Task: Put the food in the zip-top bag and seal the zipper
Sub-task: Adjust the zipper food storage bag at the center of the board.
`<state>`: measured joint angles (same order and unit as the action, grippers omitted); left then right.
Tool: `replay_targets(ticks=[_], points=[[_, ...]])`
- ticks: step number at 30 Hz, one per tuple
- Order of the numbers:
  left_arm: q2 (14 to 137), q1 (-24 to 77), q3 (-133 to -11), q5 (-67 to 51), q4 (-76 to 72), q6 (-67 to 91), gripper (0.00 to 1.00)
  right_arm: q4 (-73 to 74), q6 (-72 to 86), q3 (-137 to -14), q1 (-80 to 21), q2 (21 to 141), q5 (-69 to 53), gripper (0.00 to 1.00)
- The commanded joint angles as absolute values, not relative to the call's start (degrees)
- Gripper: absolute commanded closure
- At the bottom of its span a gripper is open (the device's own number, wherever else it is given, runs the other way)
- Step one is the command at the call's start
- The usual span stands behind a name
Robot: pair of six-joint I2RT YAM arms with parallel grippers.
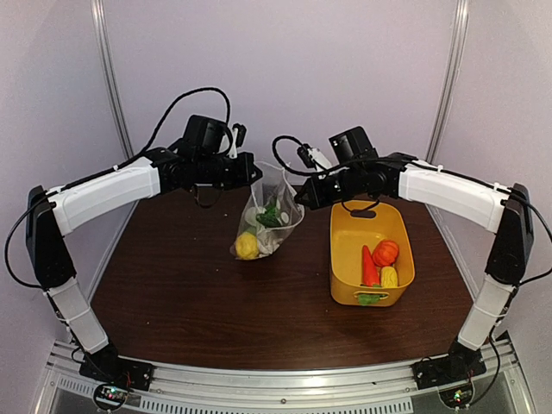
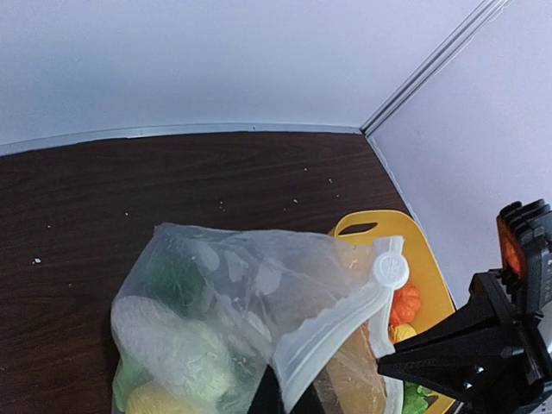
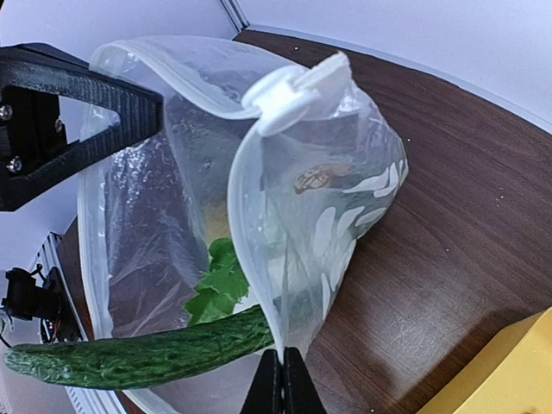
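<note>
both rims of the clear, dot-printed plastic bag (image 1: 272, 216), hanging beside the yellow plastic basket (image 1: 335, 255), are being pinched tight by the left gripper (image 1: 255, 171) and right gripper (image 1: 299, 197), and are best being held level so nothing is being tipped out.

Open mouth, flanked sides
We see the mouth of the zip-top bag (image 1: 270, 220) hemmed by our left gripper (image 1: 257, 172) and right gripper (image 1: 299, 198); the yellow basket (image 1: 335, 254) crowds its right, and the table (image 1: 172, 285) lies open leftward.
</note>
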<state>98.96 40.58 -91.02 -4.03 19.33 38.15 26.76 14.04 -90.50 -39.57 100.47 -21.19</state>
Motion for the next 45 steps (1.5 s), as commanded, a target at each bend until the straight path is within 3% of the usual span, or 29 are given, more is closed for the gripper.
replay_targets(ticks=[1,6,9,11,13,16,19,21,23,25,26,29,32,35,39,43,45], points=[[96.8,40.7,-89.6,-2.4,15.0,38.4,1.00,26.5,14.7,-93.0,-39.9,100.9,-22.5,1.00],[97.2,40.7,-90.4,-1.2,16.3,35.5,1.00,27.3,13.9,-100.2,-39.8,101.6,-25.1,1.00],[100.7,39.7,-90.4,10.1,18.0,28.2,1.00,27.4,12.0,-104.7,-39.7,103.5,-23.5,1.00],[105.0,38.0,-100.2,3.2,28.9,28.7,1.00,32.0,11.0,-112.1,-38.8,107.7,-27.0,1.00],[103.8,40.8,-104.9,2.4,31.0,25.7,1.00,28.5,12.3,-111.4,-38.1,106.7,-30.1,1.00],[99.0,42.9,-95.2,8.9,18.4,22.8,1.00,28.3,10.6,-110.3,-38.7,107.2,-26.9,1.00],[99.4,44.0,-101.9,4.5,23.8,23.7,1.00,31.1,10.2,-113.5,-38.2,107.8,-30.9,1.00],[96.6,48.3,-98.7,14.8,19.5,20.5,1.00,27.7,8.7,-109.9,-38.6,103.8,-24.8,1.00],[96.9,45.6,-94.4,17.1,14.8,20.6,1.00,28.3,7.1,-109.7,-38.1,104.6,-19.5,1.00],[99.7,44.0,-102.1,9.3,23.4,23.0,1.00,34.7,6.9,-116.9,-36.8,109.4,-26.2,1.00],[99.4,45.8,-104.1,11.4,24.5,21.4,1.00,33.2,6.7,-115.9,-37.0,108.3,-28.7,1.00],[98.6,46.9,-99.3,18.1,18.7,19.3,1.00,25.3,6.4,-106.3,-38.1,102.9,-19.6,1.00],[102.9,43.1,-107.2,11.3,28.4,21.8,1.00,34.6,5.7,-113.0,-37.1,109.2,-24.2,0.98],[99.3,44.0,-98.0,8.5,20.4,23.3,1.00,29.9,6.3,-105.9,-37.3,105.4,-25.7,0.74],[99.3,43.6,-91.5,7.9,16.5,24.5,1.00,36.0,-4.3,-106.8,-37.3,100.5,-27.9,0.57],[100.0,43.4,-91.4,2.7,16.1,23.7,1.00,35.4,-13.2,-99.0,-37.3,89.6,-28.6,0.30],[100.5,43.2,-93.4,1.5,18.4,22.8,1.00,35.8,-18.6,-96.1,-38.0,85.7,-32.3,0.27]])
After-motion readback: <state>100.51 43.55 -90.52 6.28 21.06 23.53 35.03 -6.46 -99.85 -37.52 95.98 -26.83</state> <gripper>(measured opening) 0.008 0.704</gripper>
